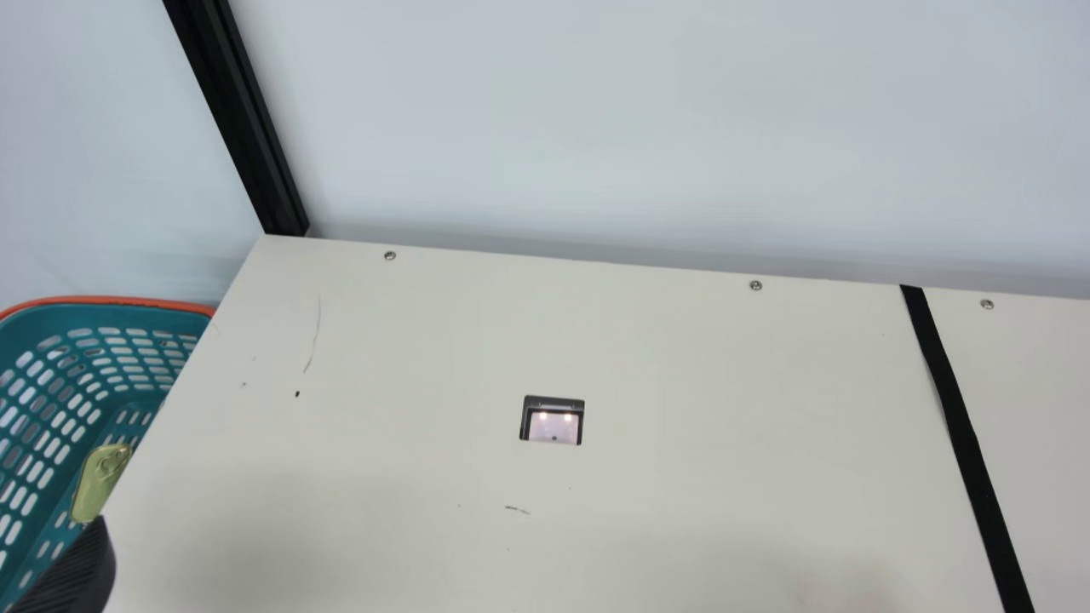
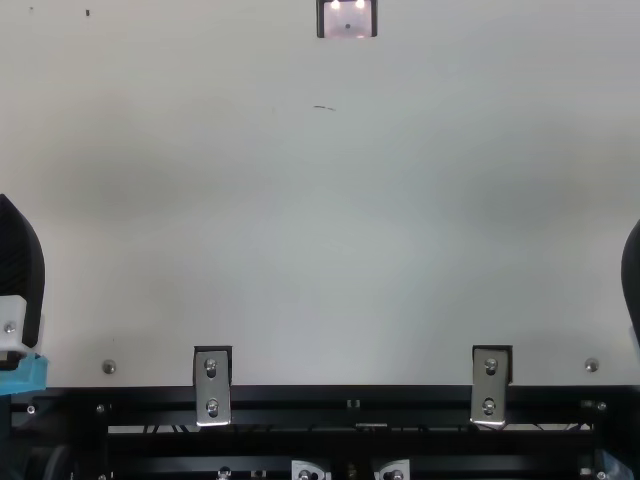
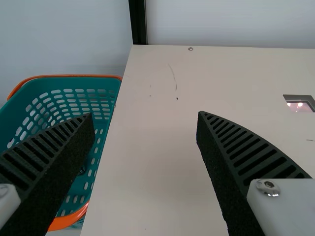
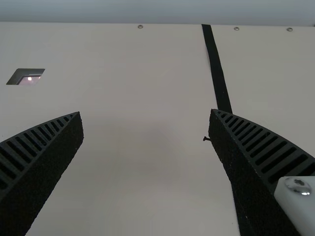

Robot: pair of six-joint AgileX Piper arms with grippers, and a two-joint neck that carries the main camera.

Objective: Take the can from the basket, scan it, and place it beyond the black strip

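Basket (image 1: 94, 317), teal and orange-rimmed, with a yellow-green can (image 1: 95, 487) inside.

- Main: from above, oblique, across table (image 1: 724, 358) to wall (image 1: 596, 111).
- Top: steeply down on near edge (image 2: 350, 378).
- Left wrist: forward; shares basket (image 1: 85, 315) with main.
- Right wrist: forward; shares black strip (image 1: 962, 426) with main.

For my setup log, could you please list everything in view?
Can: one, yellow-green, in the basket.
Basket: one, teal, orange-rimmed, beside the table's left edge.
Table: one, cream, centre.
Scanner: one, dark and pink, set into the table.
Strip: one, black, across the table's right.
Post: one, black, far left corner.
Walls: two, pale, behind and left.
Screws: several, silver, along table edges.
Large brackets: two, silver, near table edge.
Left gripper: one, black, open, at left.
Right gripper: one, black, open, at right.
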